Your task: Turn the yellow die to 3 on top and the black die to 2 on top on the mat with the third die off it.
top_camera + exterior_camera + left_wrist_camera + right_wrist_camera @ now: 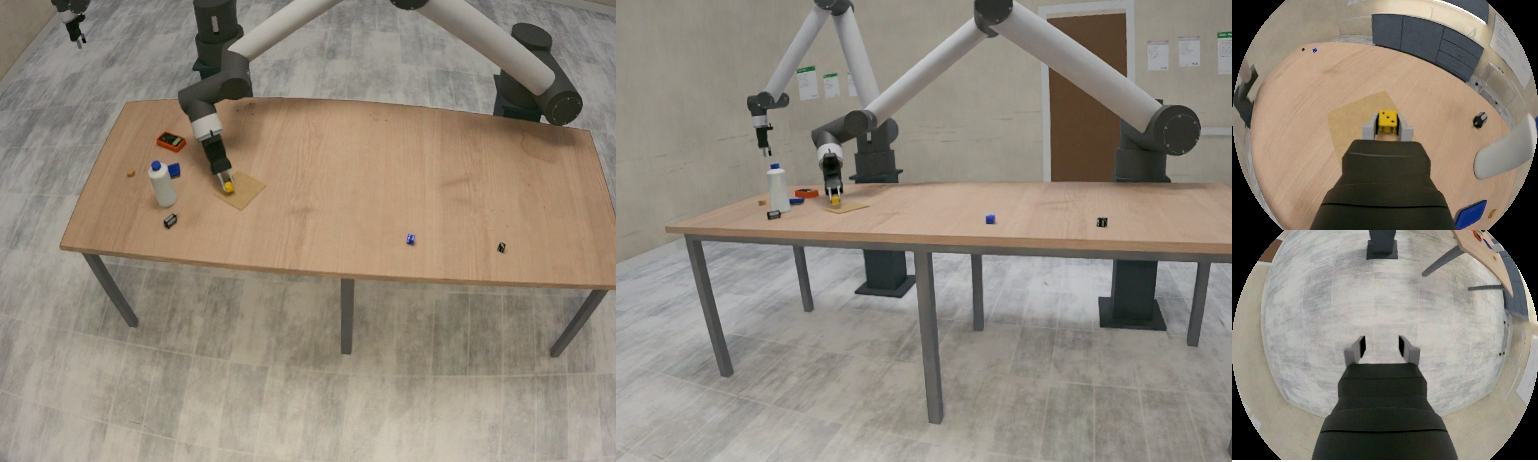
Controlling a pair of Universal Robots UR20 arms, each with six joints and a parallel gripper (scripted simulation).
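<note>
The left gripper (pixel 227 185) (pixel 835 199) (pixel 1388 125) is shut on the yellow die (pixel 228 188) (pixel 835 200) (pixel 1388 120), low over the left part of the tan mat (pixel 247 192) (pixel 853 207) (pixel 1349 125). A face with three pips in a diagonal looks toward the left wrist camera. Whether the die touches the mat is unclear. The black die (pixel 501 247) (pixel 1102 222) (pixel 1303 49) lies on the table far right; its top is too small to read. The blue die (pixel 410 239) (pixel 990 219) (pixel 1315 50) lies off the mat. The right gripper (pixel 81 41) (pixel 767 152) (pixel 1382 347) is open and empty, beyond the table.
A white bottle (pixel 163 187) (pixel 778 190) (pixel 1504 152) stands left of the mat. Near it lie a blue object (pixel 174 170) (pixel 1471 214), a dark object (pixel 170 220) (pixel 774 214) (pixel 1480 119), an orange meter (pixel 171 142) (pixel 806 193) and a small brown piece (pixel 131 173) (pixel 762 203).
</note>
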